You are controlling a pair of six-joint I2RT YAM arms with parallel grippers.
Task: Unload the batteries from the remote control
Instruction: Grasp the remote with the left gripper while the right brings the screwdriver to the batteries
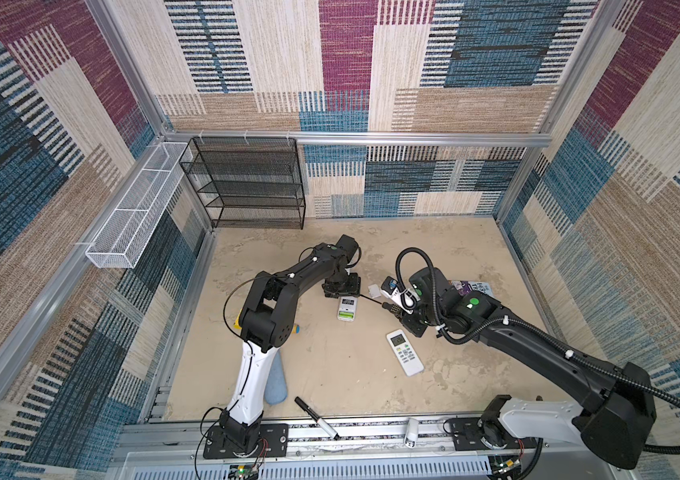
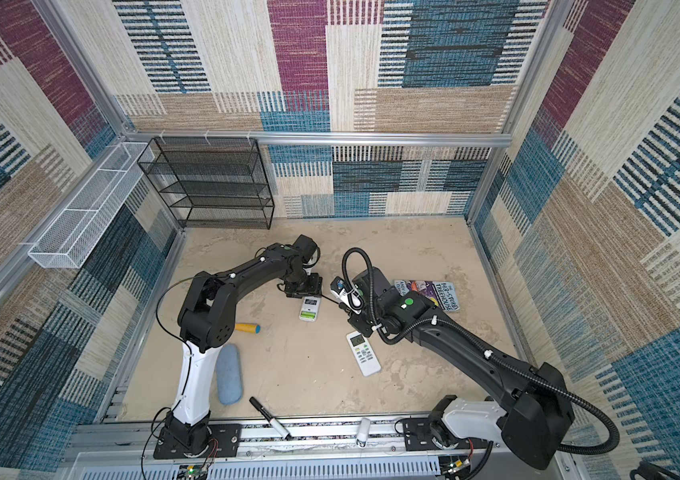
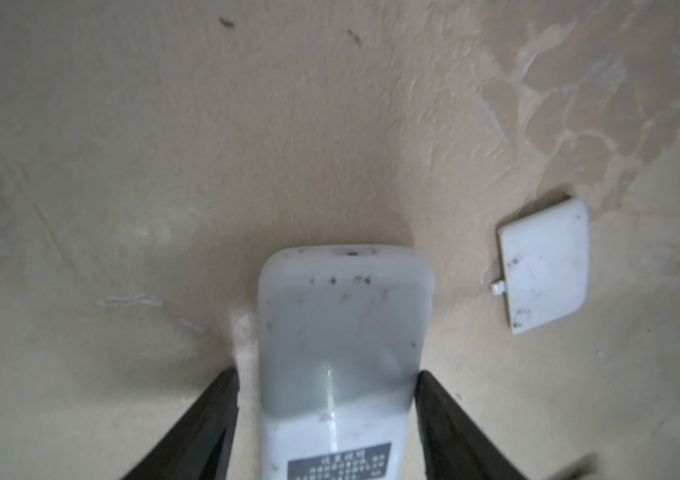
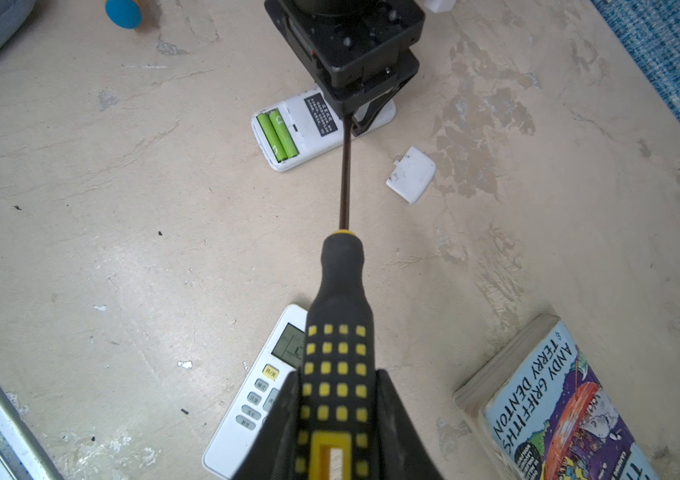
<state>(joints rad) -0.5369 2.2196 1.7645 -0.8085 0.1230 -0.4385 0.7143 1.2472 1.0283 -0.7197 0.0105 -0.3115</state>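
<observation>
Near the middle of the desk [image 1: 330,386], a little toward its far edge, a white remote [image 4: 309,141] lies face down with its battery bay uncovered. Two lime green batteries [image 4: 277,135] sit side by side in the bay, at the end of the remote nearer the desk's front edge. The loose battery cover [image 4: 411,174] rests on the desk just beside the remote, not touching it.

The left gripper [image 3: 326,374] stands over the remote's far end with a jaw on either side. In the left wrist view one finger [image 3: 438,407] meets the casing, while a sliver of desk shows between the other and the remote, so the remote looks bracketed rather than clamped. The right gripper [image 4: 340,415] is closed round the handle of a black-and-yellow screwdriver [image 4: 340,291]. Its shaft points at the remote and its tip is lost against the left gripper, short of the batteries.

With the cover off, the step in hand appears to be steadying the remote for prying. The next move calls for a firm pinch from the left jaws. The screwdriver tip must then reach one end of a cell at a shallow angle and lever it up.

A second remote [image 4: 247,407] lies face up nearer the front edge, its battery side hidden. It would probably need turning over afterwards.
</observation>
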